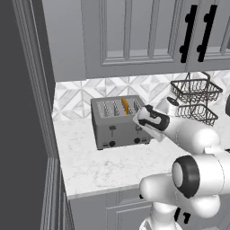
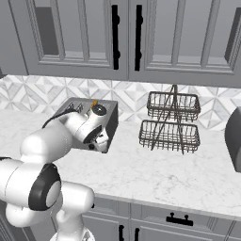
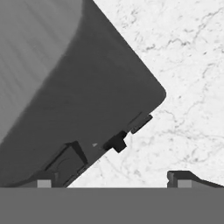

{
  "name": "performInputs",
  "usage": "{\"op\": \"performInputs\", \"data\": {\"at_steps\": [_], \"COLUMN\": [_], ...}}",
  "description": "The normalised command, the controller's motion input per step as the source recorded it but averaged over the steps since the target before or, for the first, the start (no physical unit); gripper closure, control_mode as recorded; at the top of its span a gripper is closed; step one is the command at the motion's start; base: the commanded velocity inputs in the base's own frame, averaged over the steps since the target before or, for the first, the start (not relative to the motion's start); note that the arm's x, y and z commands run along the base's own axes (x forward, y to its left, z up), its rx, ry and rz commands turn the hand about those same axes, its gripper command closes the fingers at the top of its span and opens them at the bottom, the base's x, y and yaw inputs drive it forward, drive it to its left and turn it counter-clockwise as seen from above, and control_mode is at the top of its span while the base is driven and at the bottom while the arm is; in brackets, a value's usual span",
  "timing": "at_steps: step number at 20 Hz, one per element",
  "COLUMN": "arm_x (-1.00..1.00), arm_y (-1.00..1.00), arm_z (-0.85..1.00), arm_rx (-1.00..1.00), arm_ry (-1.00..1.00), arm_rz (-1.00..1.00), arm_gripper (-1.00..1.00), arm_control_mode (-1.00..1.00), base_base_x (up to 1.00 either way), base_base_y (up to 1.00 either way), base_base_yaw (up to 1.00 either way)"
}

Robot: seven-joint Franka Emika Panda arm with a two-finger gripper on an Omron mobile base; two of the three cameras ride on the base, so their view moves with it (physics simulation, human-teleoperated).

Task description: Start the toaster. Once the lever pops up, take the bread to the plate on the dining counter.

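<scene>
The grey toaster (image 1: 117,122) stands on the white marble counter against the tiled wall. The bread (image 1: 125,105) sits upright in one of its top slots, its orange crust edge showing; from the right base view the bread (image 2: 94,102) peeks over the arm. My gripper (image 1: 136,120) is at the toaster's front right corner, pointing down. In the hand view the gripper (image 3: 113,180) is open, one fingertip over the toaster (image 3: 83,87) and the other over the counter. A small black knob (image 3: 116,142) juts from the toaster's edge just ahead of the fingers. The plate and dining counter are out of view.
A two-tier black wire basket (image 2: 170,122) stands right of the toaster. A dark appliance (image 2: 234,139) sits at the far right. Grey upper cabinets (image 1: 134,36) hang overhead. A tall dark panel (image 1: 22,112) walls off the left. Bare counter (image 1: 90,166) stretches in front.
</scene>
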Motion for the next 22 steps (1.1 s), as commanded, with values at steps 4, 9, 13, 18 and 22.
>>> {"op": "performInputs", "data": {"at_steps": [4, 9, 13, 18, 22], "arm_x": [-0.43, -0.17, -0.27, -0.31, -0.36], "arm_y": [0.12, 0.02, 0.0, 0.0, 0.0], "arm_z": [-0.97, -0.89, -1.0, -1.0, -1.0], "arm_rx": [-0.15, -0.13, -0.19, -0.28, -0.21], "arm_ry": [-0.04, 0.0, 0.12, 0.18, 0.25], "arm_rz": [0.0, 0.0, 0.0, 0.0, 0.0], "arm_gripper": [-1.0, -1.0, -1.0, -1.0, -1.0], "arm_control_mode": [-1.0, -1.0, -1.0, -1.0, -1.0], "base_base_x": [0.0, 0.0, 0.0, 0.0, 0.0], "base_base_y": [0.0, 0.0, 0.0, 0.0, 0.0], "base_base_yaw": [0.0, 0.0, 0.0, 0.0, 0.0]}}
